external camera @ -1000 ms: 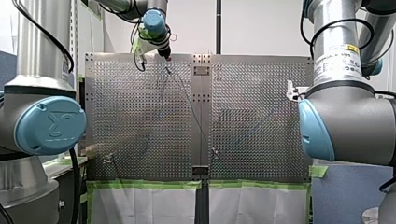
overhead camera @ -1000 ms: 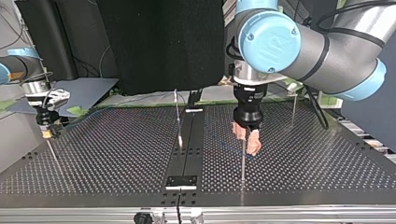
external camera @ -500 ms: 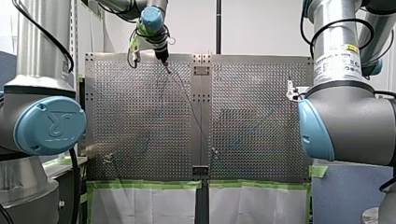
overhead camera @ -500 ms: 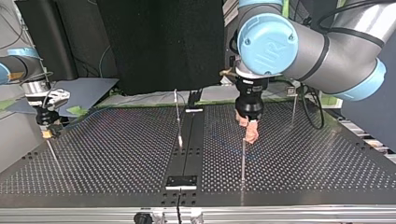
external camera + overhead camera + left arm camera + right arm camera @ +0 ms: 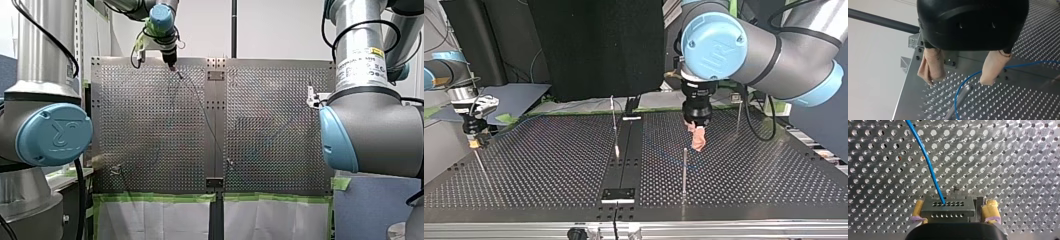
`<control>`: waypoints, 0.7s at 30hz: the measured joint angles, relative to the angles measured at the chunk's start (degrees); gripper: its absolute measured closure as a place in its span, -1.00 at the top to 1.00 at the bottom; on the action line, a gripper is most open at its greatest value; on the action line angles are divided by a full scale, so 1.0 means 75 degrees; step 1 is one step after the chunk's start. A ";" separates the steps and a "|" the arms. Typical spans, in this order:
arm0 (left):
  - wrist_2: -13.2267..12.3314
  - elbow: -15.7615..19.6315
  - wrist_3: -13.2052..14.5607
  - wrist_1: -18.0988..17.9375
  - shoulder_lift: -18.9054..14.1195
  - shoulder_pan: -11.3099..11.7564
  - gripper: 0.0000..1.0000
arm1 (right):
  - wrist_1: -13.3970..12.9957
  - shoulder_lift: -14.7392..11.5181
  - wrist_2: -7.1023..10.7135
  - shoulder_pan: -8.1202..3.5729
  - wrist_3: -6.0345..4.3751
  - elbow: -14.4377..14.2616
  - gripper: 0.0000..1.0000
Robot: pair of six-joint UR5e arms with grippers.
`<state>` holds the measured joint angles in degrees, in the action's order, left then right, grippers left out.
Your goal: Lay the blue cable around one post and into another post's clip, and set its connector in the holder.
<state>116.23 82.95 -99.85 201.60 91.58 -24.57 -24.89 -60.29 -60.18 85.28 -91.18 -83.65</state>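
The thin blue cable (image 5: 959, 88) lies on the perforated table and curves past a slim metal post (image 5: 684, 169). My left gripper (image 5: 698, 142), black with beige pads, hangs open just behind that post's top. In the left wrist view the left gripper (image 5: 959, 81) holds nothing; the cable and the post (image 5: 961, 95) lie below the gap. At the top view's left edge is my right gripper (image 5: 474, 141). Its yellow pads sit on both sides of the black connector (image 5: 948, 208). The blue cable (image 5: 928, 160) leaves the connector across the table.
A post with a clip (image 5: 614, 125) stands beside the black centre strip (image 5: 624, 160). Another thin post (image 5: 738, 117) is at the back, at the top view's right. A small plate (image 5: 619, 195) sits near the edge. The same two posts stand near the front view's bottom.
My left gripper has turned about its axis and drifted off the post's top, towards the top view's right and back. The right arm and connector have not moved.
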 joint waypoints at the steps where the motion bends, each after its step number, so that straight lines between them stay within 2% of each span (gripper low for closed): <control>1: 0.0062 0.0000 0.0072 -0.0027 -0.0024 0.0004 0.98 | 0.0000 0.0000 0.0000 0.0000 0.0000 0.0000 1.00; 9: 0.0250 0.0000 0.0636 -0.0086 -0.0109 0.0014 0.98 | 0.0000 0.0000 0.0000 0.0000 0.0000 0.0000 1.00; 21: 0.0138 0.0000 0.1387 -0.0091 -0.0112 0.0017 0.98 | 0.0000 0.0000 0.0000 0.0000 0.0000 0.0000 1.00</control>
<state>117.26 82.95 -89.44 200.91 90.74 -24.43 -24.89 -60.30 -60.18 85.28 -91.18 -83.65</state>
